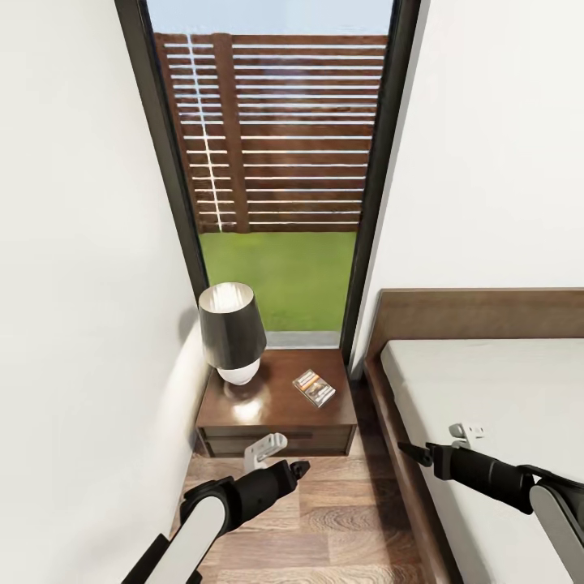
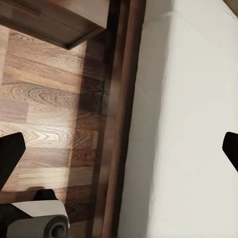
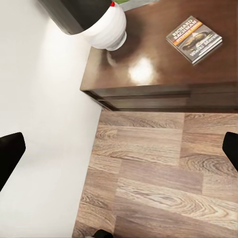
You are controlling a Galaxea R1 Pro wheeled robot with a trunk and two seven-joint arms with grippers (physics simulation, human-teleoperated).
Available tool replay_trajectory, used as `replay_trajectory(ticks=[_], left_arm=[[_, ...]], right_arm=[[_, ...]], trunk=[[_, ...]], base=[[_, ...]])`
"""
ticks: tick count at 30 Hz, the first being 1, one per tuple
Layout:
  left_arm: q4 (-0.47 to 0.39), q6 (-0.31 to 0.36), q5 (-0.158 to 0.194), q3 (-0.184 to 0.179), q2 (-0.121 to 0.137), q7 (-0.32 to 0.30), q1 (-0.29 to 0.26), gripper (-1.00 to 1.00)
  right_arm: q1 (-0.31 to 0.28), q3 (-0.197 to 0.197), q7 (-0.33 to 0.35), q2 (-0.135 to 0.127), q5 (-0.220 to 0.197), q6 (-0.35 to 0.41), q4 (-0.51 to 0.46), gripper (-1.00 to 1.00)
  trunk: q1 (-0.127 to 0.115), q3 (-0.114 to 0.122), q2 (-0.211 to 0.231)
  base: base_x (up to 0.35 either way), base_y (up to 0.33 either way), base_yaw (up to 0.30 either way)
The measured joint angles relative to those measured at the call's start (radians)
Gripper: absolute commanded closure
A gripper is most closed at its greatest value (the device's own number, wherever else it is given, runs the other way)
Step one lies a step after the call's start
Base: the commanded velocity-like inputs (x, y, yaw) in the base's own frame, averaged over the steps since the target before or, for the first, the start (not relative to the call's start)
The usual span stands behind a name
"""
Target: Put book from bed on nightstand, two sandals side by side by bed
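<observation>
Since the book (image 1: 314,387) already lies flat on the nightstand (image 1: 276,405), face up beside the lamp (image 1: 232,332) and clear of the edges, the first half of the task reads as done, and the step in hand is judged to be finding the sandals, which appear nowhere here. Doing it well means drawing both arms back without brushing the nightstand front or the bed (image 1: 503,405), then turning the base to search the floor (image 1: 341,519) along the bed frame. The left pincer (image 1: 268,451) hangs just before the drawer front, below the book, apart from it. The right pincer (image 1: 464,432) hovers over the mattress edge, well apart from the book. Both pincers stand apart and empty.
</observation>
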Motion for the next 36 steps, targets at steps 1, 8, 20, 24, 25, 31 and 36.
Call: replay_trajectory(ticks=[1, 8, 20, 24, 25, 31, 36], left_arm=[[0.0, 0.0, 0.0, 0.0, -0.001, 0.0, 0.0, -1.0], [0.001, 0.001, 0.0, -0.001, -0.003, -0.003, 0.0, -1.0], [0.003, 0.0, 0.0, -0.002, -0.004, -0.03, 0.0, -1.0], [0.003, 0.0, 0.0, -0.001, -0.004, -0.045, 0.0, -1.0], [0.003, 0.0, 0.0, -0.001, -0.004, -0.045, -0.001, -1.0], [0.004, -0.001, -0.002, -0.001, -0.002, -0.054, 0.0, -1.0], [0.004, -0.002, -0.004, -0.001, -0.001, -0.057, 0.0, -1.0]], right_arm=[[0.0, -0.001, 0.0, -0.001, 0.0, 0.0, 0.0, -1.0], [0.0, -0.004, 0.012, -0.011, -0.001, 0.005, 0.0, -1.0], [-0.001, -0.013, 0.04, -0.028, -0.002, 0.042, 0.0, -1.0], [-0.002, -0.015, 0.044, -0.03, -0.003, 0.049, 0.0, -1.0], [-0.002, -0.015, 0.044, -0.03, -0.003, 0.049, 0.0, -1.0], [-0.002, -0.017, 0.047, -0.031, -0.003, 0.053, 0.0, -1.0], [-0.002, -0.018, 0.048, -0.032, -0.003, 0.055, 0.0, -1.0]], trunk=[[0.0, 0.0, 0.0], [0.0, 0.0, 0.0], [0.0, 0.0, 0.0], [0.0, 0.0, 0.0], [0.0, 0.0, 0.0], [0.0, 0.0, 0.0], [0.0, 0.0, 0.0]], base=[[0.0, 0.0, 0.0], [0.0, 0.0, -0.081], [0.0, 0.0, -0.227], [0.0, 0.0, -0.272], [0.0, 0.0, -0.276], [0.0, 0.0, -0.281], [0.0, 0.0, -0.285]])
